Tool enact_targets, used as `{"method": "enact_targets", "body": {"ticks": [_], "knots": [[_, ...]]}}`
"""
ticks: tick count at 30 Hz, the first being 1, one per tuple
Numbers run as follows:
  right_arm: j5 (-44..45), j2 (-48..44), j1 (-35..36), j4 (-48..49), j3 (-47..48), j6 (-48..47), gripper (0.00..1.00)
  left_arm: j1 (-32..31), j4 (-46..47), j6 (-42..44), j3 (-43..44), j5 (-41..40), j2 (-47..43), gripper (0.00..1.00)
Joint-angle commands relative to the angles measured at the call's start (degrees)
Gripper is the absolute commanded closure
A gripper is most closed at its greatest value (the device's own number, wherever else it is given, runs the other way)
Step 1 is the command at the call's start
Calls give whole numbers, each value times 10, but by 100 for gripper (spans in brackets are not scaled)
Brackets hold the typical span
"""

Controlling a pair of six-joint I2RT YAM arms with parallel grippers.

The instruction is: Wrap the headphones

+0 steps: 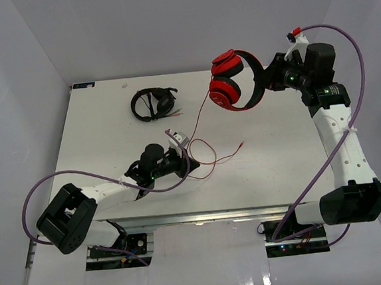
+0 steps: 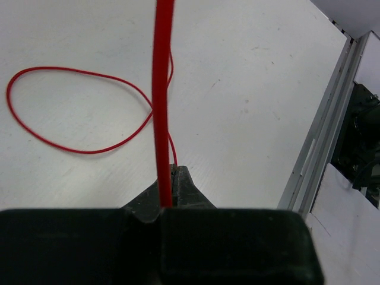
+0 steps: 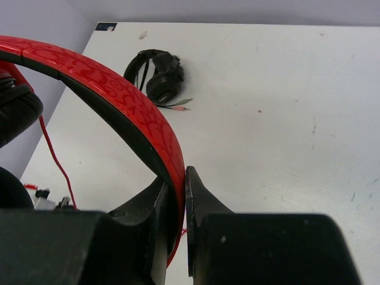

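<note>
My right hand (image 3: 180, 181) clamps the headphones (image 1: 233, 85) by the band, my left hand (image 2: 171, 181) pinches the cable (image 2: 162, 89); wrapping is starting, and next I must carry it tautly around them.

Overhead view, wrist views close, table (image 1: 293, 173) shared

Glossy red headphones (image 1: 224, 93) hang raised at one o'clock, black pads showing, thin red cable (image 2: 163, 89) trailing toward centre, looped.
</note>
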Motion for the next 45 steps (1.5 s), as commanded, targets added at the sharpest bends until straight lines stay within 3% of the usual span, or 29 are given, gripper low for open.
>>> {"method": "enact_targets", "body": {"ticks": [1,6,15,25,33,41,45], "knots": [[105,-17,10,53,-10,76,92,-41,-36,-5,55,-42,15,100],[234,-29,29,61,-25,83,92,-82,-72,-1,97,-63,45,100],[384,-30,82,124,-87,55,92,-148,-153,26,158,-92,72,100],[446,9,92,159,-126,26,92,-220,-245,41,197,-107,48,100],[504,5,142,210,-177,-80,92,-237,-381,84,307,-144,79,100],[581,-12,178,288,-257,-223,92,-237,-543,173,403,-269,52,100],[561,-27,196,317,-286,-307,92,-237,-585,203,439,-324,53,100]]}}
